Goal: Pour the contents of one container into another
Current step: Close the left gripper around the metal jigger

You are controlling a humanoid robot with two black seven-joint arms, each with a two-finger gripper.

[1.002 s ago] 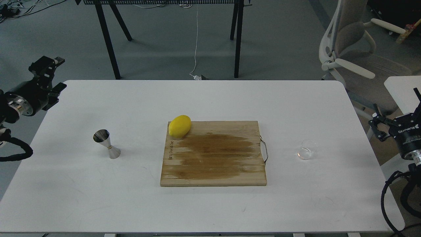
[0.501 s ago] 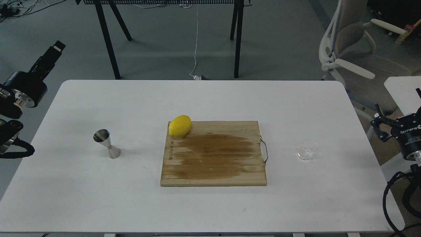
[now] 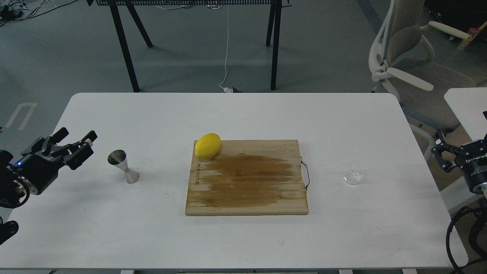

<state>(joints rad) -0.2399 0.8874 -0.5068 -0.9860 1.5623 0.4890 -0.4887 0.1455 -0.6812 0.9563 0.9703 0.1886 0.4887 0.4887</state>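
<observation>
Left gripper [image 3: 75, 136] open and empty, just left of upright steel jigger [image 3: 123, 166] on white table [image 3: 243, 243]; right gripper [image 3: 443, 152] at right edge, state indeterminate; glass cup [image 3: 355, 173] right of cutting board [image 3: 247, 179], lemon [image 3: 207, 145] on board corner.

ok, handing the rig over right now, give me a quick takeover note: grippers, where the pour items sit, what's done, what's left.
Left gripper: open, empty, over the table's left edge, pointing at the jigger, not touching it.
Right gripper: off the white table's right edge, empty; jaw state unclear.
Small clear glass cup: upright on the table, right of the wooden cutting board.
Shiny steel hourglass jigger: upright on the table, left of the board.
Yellow lemon: on the board's far left corner.
Done: nothing grasped or poured.
Left: grasp the jigger, bring it to the cup, pour.
</observation>
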